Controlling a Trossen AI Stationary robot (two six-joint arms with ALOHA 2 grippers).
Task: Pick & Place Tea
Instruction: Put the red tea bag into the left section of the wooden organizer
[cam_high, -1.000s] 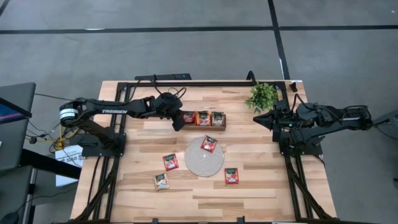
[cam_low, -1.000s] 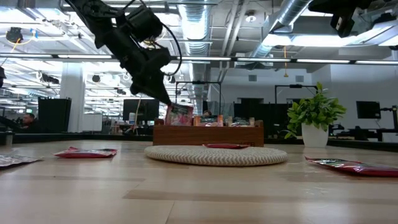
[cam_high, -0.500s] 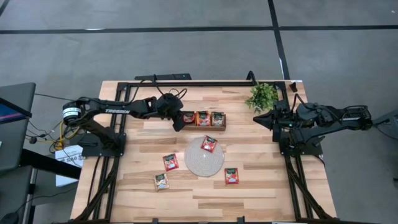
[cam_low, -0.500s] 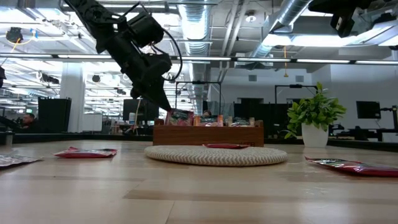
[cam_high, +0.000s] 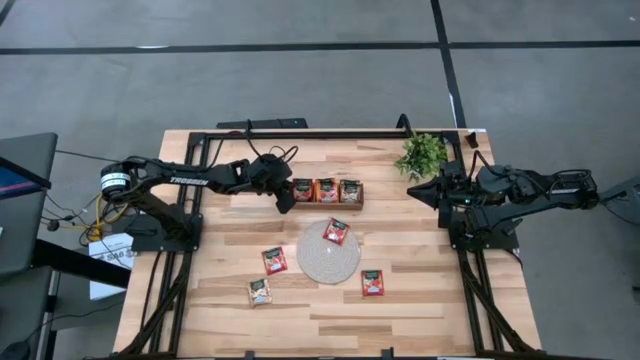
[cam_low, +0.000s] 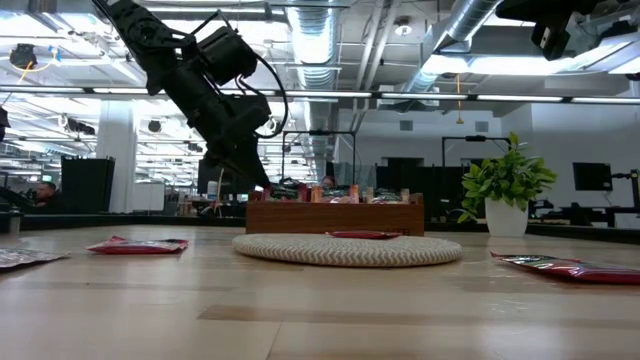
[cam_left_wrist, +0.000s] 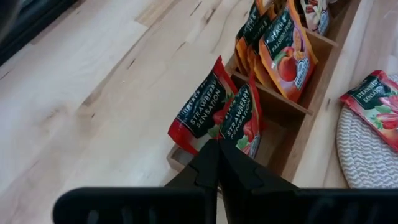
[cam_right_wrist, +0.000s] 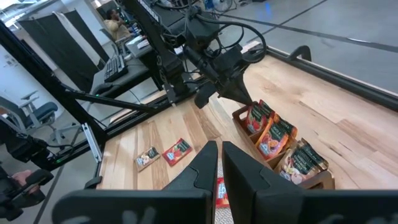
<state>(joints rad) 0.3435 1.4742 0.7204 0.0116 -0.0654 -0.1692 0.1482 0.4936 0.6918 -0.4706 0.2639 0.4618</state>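
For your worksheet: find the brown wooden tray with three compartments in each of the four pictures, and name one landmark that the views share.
High view: wooden tray at table centre, towards the far edge.
Low view: tray mid-picture, behind the round mat.
Left wrist view: tray running to the upper right, just beyond the left hand.
Right wrist view: tray at lower right.
Shared landmark: the round mat beside the tray, partly hidden in the right wrist view.

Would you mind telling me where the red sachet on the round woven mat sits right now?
In the high view, the red tea sachet lies on the far part of the round grey-beige woven mat, just in front of the brown wooden three-compartment tray.
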